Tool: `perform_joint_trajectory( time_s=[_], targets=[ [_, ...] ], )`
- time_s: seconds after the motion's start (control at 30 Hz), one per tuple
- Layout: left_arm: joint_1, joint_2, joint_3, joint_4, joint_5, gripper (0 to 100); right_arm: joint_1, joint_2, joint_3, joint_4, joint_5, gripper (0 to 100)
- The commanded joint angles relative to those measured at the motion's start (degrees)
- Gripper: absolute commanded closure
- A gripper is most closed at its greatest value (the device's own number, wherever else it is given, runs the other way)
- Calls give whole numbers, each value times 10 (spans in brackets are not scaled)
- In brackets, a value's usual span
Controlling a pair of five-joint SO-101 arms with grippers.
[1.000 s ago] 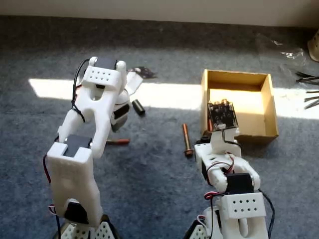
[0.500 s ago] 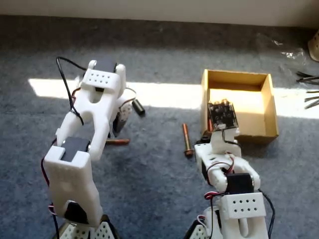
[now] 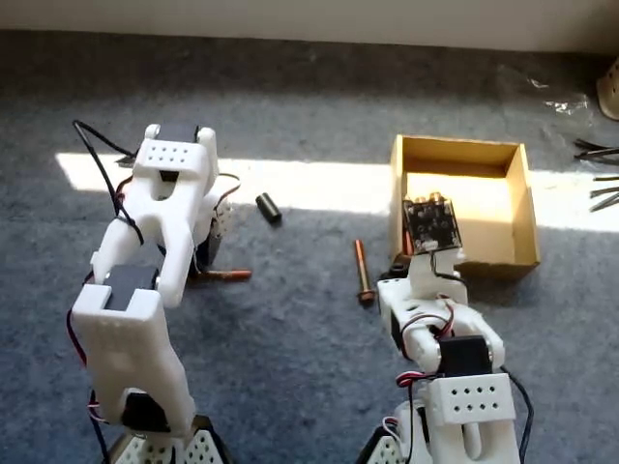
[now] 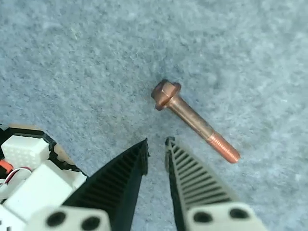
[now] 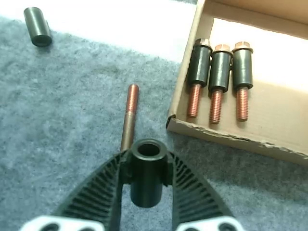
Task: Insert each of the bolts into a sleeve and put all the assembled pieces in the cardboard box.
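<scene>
A copper bolt (image 4: 192,118) lies on the grey carpet just beyond my left gripper (image 4: 156,142), whose fingers stand slightly apart with nothing between them. From above, this bolt (image 3: 224,275) lies beside the left arm. My right gripper (image 5: 146,156) is shut on a black sleeve (image 5: 146,175), held upright near the cardboard box (image 5: 216,134). A second bolt (image 5: 128,118) lies on the carpet just ahead of it. Three assembled pieces (image 5: 219,77) lie side by side in the box. A loose black sleeve (image 5: 37,32) rests farther off on the sunlit carpet.
The cardboard box (image 3: 397,193) sits right of centre, with the second bolt (image 3: 362,271) to its left and the loose sleeve (image 3: 268,209) between the arms. Dark tools (image 3: 600,174) lie at the right edge. A bright sun strip crosses the carpet.
The left arm has swung left and drawn back from the loose sleeve, ending over the bolt beside it. The right arm has kept still with its sleeve.
</scene>
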Motion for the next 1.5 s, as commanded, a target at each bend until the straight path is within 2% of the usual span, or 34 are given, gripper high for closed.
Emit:
perform_joint_trajectory(
  time_s=[0.0, 0.17, 0.37, 0.5, 0.93, 1.2, 1.47],
  targets=[
    [-11, -29, -2, 5, 6, 926, 7, -9, -2, -15, 8, 995],
    [-8, -29, -2, -5, 6, 886, 7, -9, -2, -15, 8, 995],
    [-8, -29, 0, -13, 23, 639, 7, -9, -2, -15, 8, 995],
    [-5, -29, 25, -35, 55, 547, 7, -9, -2, -15, 8, 995],
    [-5, -29, 114, -136, 79, 612, 7, -9, -2, -15, 8, 995],
    [-8, -29, 126, -142, 79, 621, 7, -9, -2, -15, 8, 995],
    [-53, -29, 129, -142, 76, 621, 7, -9, -2, -15, 8, 995]
  ],
)
